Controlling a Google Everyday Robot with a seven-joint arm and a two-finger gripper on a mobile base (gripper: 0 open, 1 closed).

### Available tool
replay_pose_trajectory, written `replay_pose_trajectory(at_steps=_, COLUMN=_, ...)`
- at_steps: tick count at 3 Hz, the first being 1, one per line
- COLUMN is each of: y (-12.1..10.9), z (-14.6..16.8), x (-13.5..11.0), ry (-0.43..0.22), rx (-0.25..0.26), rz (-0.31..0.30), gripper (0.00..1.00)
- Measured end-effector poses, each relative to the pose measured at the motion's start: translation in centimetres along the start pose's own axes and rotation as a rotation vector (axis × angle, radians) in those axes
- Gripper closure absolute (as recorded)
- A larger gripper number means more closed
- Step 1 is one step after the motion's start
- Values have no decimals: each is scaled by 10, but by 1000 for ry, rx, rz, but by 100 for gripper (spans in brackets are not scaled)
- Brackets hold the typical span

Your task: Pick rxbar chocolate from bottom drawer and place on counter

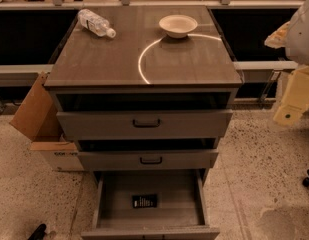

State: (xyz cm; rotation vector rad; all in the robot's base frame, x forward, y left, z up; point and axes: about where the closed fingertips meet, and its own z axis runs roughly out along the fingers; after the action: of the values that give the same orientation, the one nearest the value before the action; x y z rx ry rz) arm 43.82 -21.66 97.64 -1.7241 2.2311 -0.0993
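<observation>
The rxbar chocolate (144, 201), a small flat black wrapper with white lettering, lies on the grey floor of the bottom drawer (110, 204), which is pulled open, near its middle front. The counter (104, 59) is the grey-brown wood-grain cabinet top with a bright curved light arc on it. My gripper is in view. It and pale links of my arm (296, 91) show at the right edge, well away from the drawer.
A clear plastic bottle (95, 23) lies on the counter's back left and a white bowl (178, 25) stands at its back right. The two upper drawers (144, 124) stand slightly open. A cardboard box (41, 121) sits left of the cabinet. Small dark objects show at the bottom left (37, 231) and the right edge (308, 178).
</observation>
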Motion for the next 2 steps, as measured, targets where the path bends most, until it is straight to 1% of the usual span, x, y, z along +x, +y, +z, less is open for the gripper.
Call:
replay_pose_trajectory(at_steps=1, y=0, z=0, x=0, ry=0, rx=0, rz=0, gripper=0)
replay_pose_trajectory(at_steps=2, y=4, z=20, x=-9, ry=-66, rx=-39, rz=-13, gripper=0)
